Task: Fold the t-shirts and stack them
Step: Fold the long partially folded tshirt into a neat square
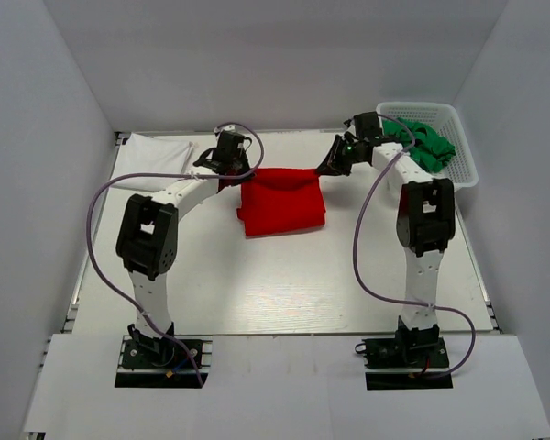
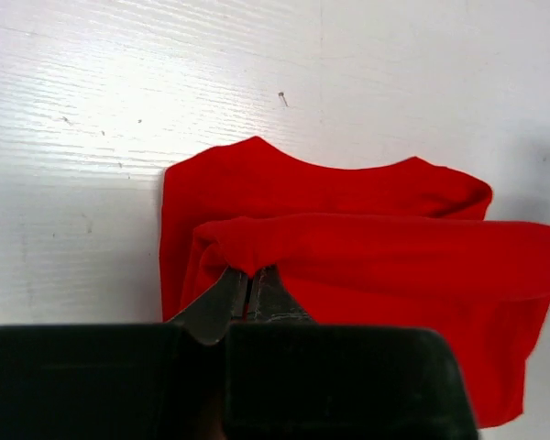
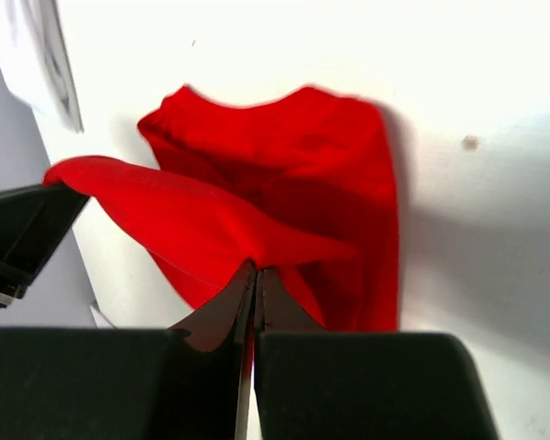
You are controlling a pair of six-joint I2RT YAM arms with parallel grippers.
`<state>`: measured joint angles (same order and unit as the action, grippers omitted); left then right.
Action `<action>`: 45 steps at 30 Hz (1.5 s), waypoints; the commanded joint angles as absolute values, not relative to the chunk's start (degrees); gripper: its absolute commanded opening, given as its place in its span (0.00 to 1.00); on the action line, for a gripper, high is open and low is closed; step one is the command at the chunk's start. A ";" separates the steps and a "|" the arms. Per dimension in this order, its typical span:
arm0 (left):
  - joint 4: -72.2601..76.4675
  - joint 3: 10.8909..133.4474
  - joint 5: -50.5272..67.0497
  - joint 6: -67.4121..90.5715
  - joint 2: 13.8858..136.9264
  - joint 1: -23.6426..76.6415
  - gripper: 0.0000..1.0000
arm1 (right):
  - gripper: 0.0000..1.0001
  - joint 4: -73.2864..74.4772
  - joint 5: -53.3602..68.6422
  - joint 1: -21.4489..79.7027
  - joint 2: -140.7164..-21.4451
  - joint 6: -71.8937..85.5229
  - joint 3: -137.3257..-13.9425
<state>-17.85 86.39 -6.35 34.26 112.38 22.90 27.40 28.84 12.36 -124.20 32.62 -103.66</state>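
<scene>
A bright red t-shirt (image 1: 281, 203) lies partly folded in the middle of the table, its far edge lifted off the surface and stretched between both grippers. My left gripper (image 1: 227, 168) is shut on the left end of that raised edge (image 2: 249, 261). On the other side my right gripper (image 1: 329, 167) is shut on the right end, where the red cloth (image 3: 257, 257) bunches at the fingertips. A folded white t-shirt (image 1: 158, 149) rests at the back left. Green t-shirts (image 1: 425, 145) lie crumpled in the basket.
A white plastic lattice basket (image 1: 465, 158) stands at the back right, close to the right arm. Grey walls enclose the table on three sides. The white tabletop (image 1: 284, 284) stretches from the red shirt to the arm bases.
</scene>
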 commanded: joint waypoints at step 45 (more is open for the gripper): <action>-7.38 81.93 12.66 33.22 110.58 20.74 1.00 | 0.90 -0.09 48.60 14.68 -103.03 22.76 -66.79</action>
<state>-7.38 81.65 13.87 34.52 118.26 21.10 -1.06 49.36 14.66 -110.00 25.87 -64.71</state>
